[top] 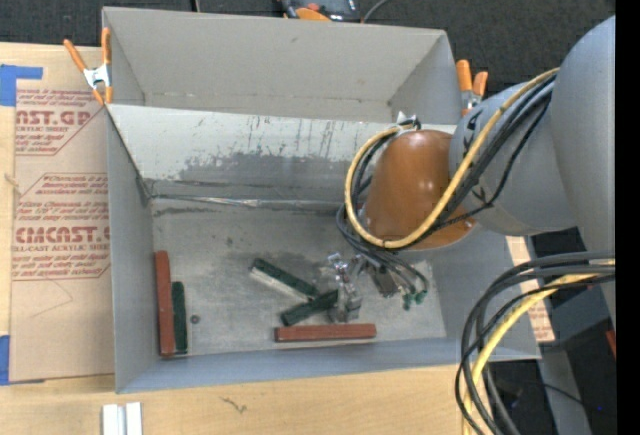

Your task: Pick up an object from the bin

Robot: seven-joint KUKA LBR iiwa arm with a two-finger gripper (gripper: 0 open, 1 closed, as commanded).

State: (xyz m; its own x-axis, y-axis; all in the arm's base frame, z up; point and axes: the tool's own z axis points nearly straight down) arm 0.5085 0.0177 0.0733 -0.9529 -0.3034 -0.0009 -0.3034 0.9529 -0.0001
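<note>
Several sticks [272,274] in your bin [250,73]; gripper [345,285] among them.
Dark green stick [305,308] beside it; red-brown bar [325,332] near; grip you cannot tell.

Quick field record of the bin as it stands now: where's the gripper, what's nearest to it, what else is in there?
bin: grey metal bin
gripper: low in the bin, right of centre, at the right end of the crossed sticks
nearest: dark green flat sticks, crossed in a small heap
next nearest: red-brown flat bar, lying crosswise by the near wall
left side: long red-brown bar with a dark green bar beside it, both along the left wall
held: cannot tell
</note>
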